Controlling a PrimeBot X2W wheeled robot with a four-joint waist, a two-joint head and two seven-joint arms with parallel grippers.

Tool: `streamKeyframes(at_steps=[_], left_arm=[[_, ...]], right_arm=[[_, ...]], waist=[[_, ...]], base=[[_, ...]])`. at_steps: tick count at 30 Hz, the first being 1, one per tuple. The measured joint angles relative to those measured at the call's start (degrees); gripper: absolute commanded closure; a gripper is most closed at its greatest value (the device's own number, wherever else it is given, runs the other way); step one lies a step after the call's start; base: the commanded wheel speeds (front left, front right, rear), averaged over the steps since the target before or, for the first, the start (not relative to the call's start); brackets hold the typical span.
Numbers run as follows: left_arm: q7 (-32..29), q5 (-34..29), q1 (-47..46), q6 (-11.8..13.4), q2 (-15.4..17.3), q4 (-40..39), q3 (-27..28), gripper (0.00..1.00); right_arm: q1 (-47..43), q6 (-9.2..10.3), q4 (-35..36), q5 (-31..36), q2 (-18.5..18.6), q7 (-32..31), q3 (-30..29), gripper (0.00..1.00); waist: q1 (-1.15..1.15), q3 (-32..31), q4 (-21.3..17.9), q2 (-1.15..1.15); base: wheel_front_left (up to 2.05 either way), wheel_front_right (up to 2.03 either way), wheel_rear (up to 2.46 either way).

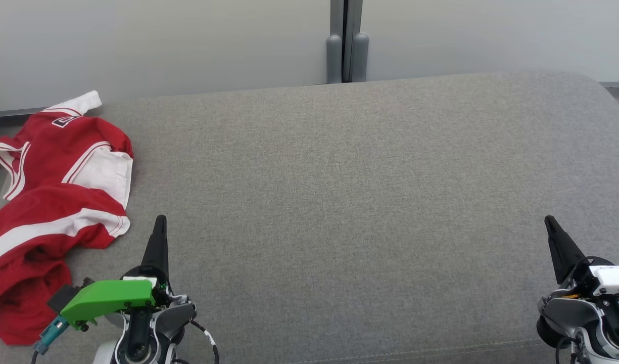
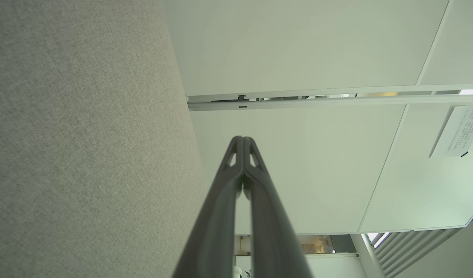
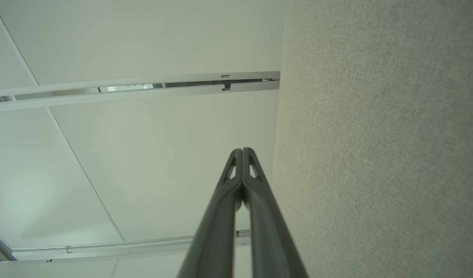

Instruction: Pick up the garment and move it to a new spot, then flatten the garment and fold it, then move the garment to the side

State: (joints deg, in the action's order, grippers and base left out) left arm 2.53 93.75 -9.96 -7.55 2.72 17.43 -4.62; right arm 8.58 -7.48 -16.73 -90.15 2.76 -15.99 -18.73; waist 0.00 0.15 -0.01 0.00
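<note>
Head view: a crumpled red-and-white garment [image 1: 51, 202] lies on a coarse grey woven cushion [image 1: 339, 202] — the tapered left gripper [image 1: 160, 220] and right gripper [image 1: 549, 220] are pinched closed, empty.

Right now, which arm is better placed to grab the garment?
Left. The left gripper sits beside the red and white garment at the left edge of the grey surface; the right gripper is at the far side. Both are shut.
</note>
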Motion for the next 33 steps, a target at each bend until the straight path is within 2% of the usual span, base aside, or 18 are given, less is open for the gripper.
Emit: streamKeyframes(at_steps=[33], left_arm=[[0.0,0.0,0.0,0.0,0.0,0.0,-0.01,1.0]], right_arm=[[0.0,0.0,0.0,0.0,0.0,0.0,0.0,1.0]], waist=[[0.0,0.0,0.0,0.0]], base=[[0.0,0.0,0.0]])
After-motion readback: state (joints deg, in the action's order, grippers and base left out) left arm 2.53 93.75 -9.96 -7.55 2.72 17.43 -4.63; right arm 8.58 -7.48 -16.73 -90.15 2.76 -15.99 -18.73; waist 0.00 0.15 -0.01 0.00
